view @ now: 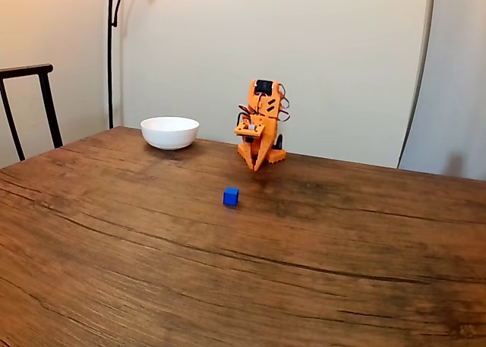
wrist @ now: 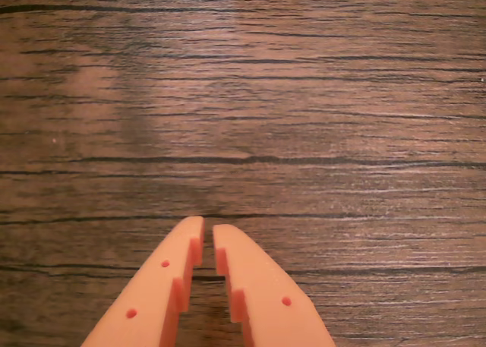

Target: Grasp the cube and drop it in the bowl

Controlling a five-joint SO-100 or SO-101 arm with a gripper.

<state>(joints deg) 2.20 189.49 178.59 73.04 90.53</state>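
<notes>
In the fixed view a tiny bright-blue cube (view: 231, 197) sits alone on the dark wooden table (view: 228, 271), nearer the camera than the arm. The glossy white bowl (view: 170, 132) stands at the back left of the table. The orange arm is folded near the far edge, its gripper (view: 256, 166) pointing down at the table behind the cube and to the right of the bowl. In the wrist view the two orange fingers of the gripper (wrist: 208, 227) come up from the bottom edge, tips almost touching, with nothing between them and only wood grain (wrist: 243, 96) beyond.
A dark chair back (view: 30, 96) rises past the table's left edge, and a thin black lamp pole (view: 111, 51) stands against the pale wall behind the bowl. Bare wood stretches around the cube and toward the camera.
</notes>
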